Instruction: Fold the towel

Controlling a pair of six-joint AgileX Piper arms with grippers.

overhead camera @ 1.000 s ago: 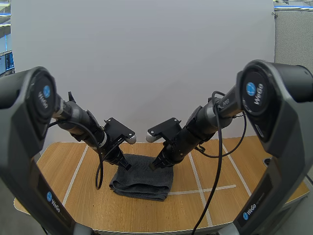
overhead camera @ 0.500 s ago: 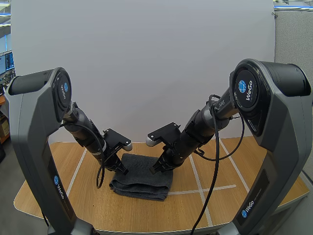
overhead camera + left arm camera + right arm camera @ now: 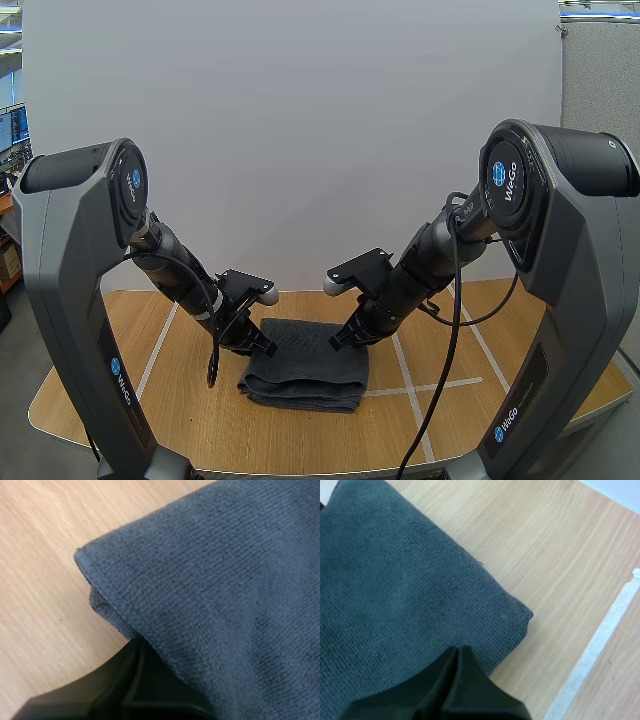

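Observation:
A dark grey towel (image 3: 305, 365) lies folded in a thick pad on the wooden table (image 3: 180, 410). My left gripper (image 3: 264, 346) is at its left far corner. In the left wrist view its fingers (image 3: 125, 680) lie together as one wedge, with the tip against the hem of the towel (image 3: 225, 580), just under the top layer's edge. My right gripper (image 3: 340, 343) is at the right far corner. There its fingers (image 3: 455, 680) are also shut, and the tip rests on top of the towel (image 3: 380, 590) near the corner.
White tape lines (image 3: 420, 385) cross the tabletop to the right of the towel, and another line (image 3: 155, 350) runs along the left. One tape strip (image 3: 600, 640) passes close to the towel's right corner. Bare wood surrounds the towel.
Both grippers have moved a little to the right, the left one also lower, and the towel has shifted to the right with them. Its right edge now lies closer to the tape cross.

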